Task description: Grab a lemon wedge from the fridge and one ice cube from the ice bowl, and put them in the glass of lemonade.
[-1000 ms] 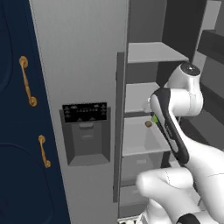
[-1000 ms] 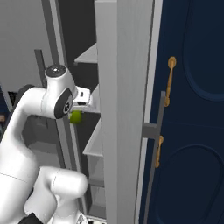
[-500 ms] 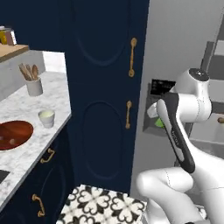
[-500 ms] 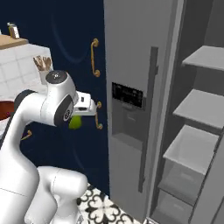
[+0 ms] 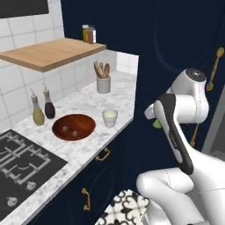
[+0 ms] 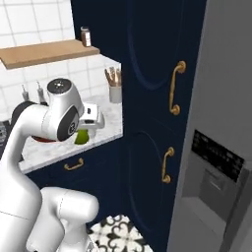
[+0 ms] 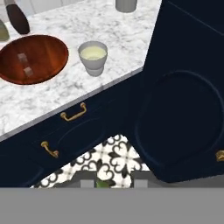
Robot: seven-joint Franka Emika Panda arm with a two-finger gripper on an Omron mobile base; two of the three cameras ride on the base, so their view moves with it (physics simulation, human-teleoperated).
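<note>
Big grey fridge (image 6: pixel 221 147) off to the right, out of the way now. Tall navy cabinet (image 5: pixel 176 52) standing close beside the arm, so not much room to swing on that side. Marble counter (image 5: pixel 83 105) ahead to the left, with its edge and corner between the arm and the things on it. Wide ice bowl (image 7: pixel 34 59) sitting flat near the middle of the counter, two small ice cubes (image 7: pixel 25 64) inside, easy to reach from above. Glass (image 7: pixel 92 56) just beside the bowl, upright, close to the counter edge, top open for dropping things in. Bare marble all around the glass, so free room to come down. Gripper (image 6: pixel 93 119) held up off the counter, seems closed on the lemon wedge (image 6: pixel 80 137), a small green-yellow lump; fingers hard to see, so only likely. Wedge carried high to clear the edge.
</note>
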